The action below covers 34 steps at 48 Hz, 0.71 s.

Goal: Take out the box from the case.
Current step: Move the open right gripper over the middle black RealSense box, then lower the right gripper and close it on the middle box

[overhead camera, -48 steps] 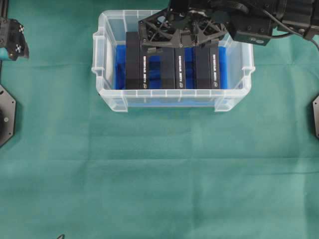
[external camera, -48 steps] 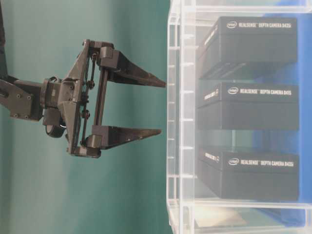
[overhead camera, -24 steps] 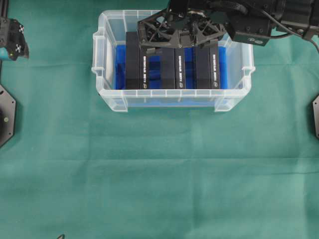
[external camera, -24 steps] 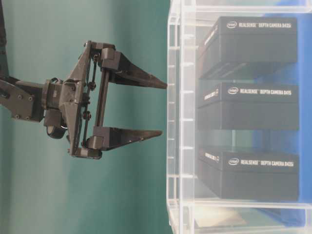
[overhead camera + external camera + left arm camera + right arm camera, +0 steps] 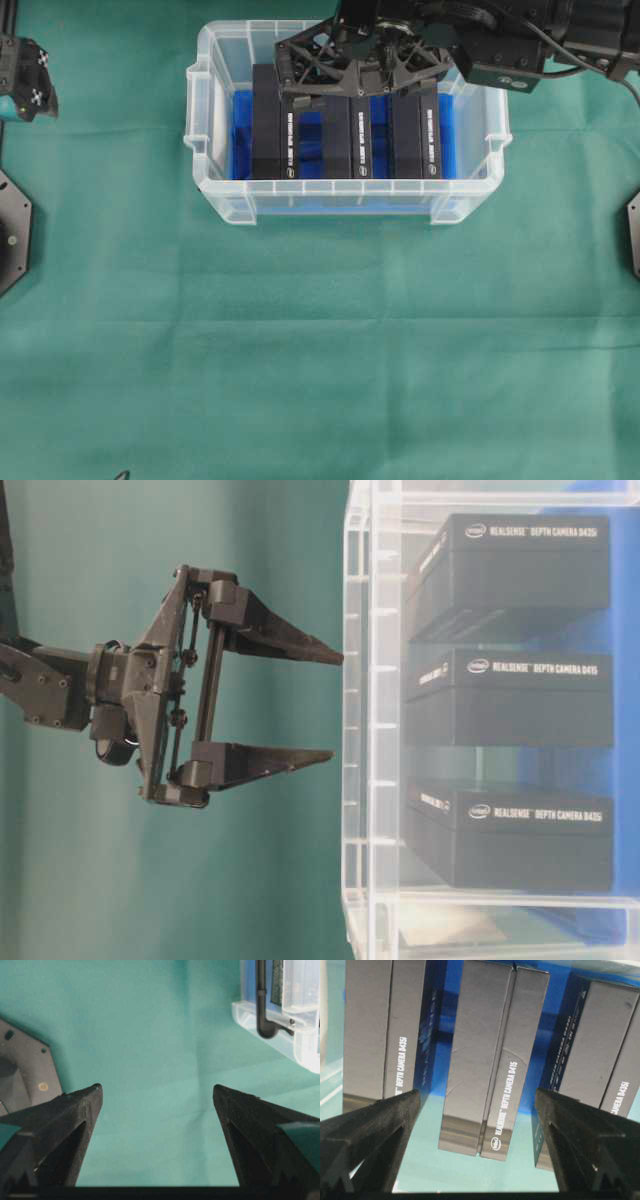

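The case (image 5: 215, 185) is a clear bin with a blue floor, standing at the back middle of the green cloth. Three black boxes stand on edge inside it: left (image 5: 270, 130), middle (image 5: 350, 145) and right (image 5: 415, 140). My right gripper (image 5: 362, 95) hovers open over the case, above the middle box (image 5: 485, 1060), touching nothing. From table level, which shows the scene turned sideways, the right gripper (image 5: 333, 705) is just outside the case rim (image 5: 358, 730). My left gripper (image 5: 25, 85) is far off at the left edge, open and empty (image 5: 157, 1087), with a case corner (image 5: 305, 1050) showing in its view.
Green cloth (image 5: 320, 350) covers the table in front of the case. Black hexagonal base plates sit at the left edge (image 5: 12, 230) and the right edge (image 5: 632, 235). The right arm's body (image 5: 540, 45) reaches in from the back right.
The right gripper has shifted very slightly over the case, still open. The left gripper and the boxes have not moved.
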### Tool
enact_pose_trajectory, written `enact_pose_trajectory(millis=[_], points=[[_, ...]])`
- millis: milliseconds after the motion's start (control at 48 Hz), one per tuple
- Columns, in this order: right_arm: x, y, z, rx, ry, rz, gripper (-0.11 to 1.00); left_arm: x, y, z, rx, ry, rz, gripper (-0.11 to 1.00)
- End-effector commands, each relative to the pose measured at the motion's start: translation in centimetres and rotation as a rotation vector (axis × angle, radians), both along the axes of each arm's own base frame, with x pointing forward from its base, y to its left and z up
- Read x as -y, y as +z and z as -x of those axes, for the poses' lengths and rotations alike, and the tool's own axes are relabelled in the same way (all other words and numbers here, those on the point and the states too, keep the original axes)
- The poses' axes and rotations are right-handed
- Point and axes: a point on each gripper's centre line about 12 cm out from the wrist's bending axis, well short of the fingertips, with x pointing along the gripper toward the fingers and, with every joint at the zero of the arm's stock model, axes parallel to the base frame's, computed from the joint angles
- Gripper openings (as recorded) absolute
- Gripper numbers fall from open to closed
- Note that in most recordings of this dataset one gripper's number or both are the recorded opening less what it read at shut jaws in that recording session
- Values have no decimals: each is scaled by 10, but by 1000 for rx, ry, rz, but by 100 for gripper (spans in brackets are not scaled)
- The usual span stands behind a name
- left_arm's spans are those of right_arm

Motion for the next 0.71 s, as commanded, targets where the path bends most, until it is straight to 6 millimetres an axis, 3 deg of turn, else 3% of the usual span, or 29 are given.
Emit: enact_pose_trajectory(millis=[0, 458, 687], points=[[-1, 6, -1, 27, 5, 5, 95, -1, 8, -1, 25, 4, -7, 93], [-4, -36, -5, 23, 13, -28, 95, -1, 7, -1, 26, 4, -8, 93], [-3, -46, -4, 12, 11, -34, 95, -1, 8, -1, 29, 4, -11, 93]])
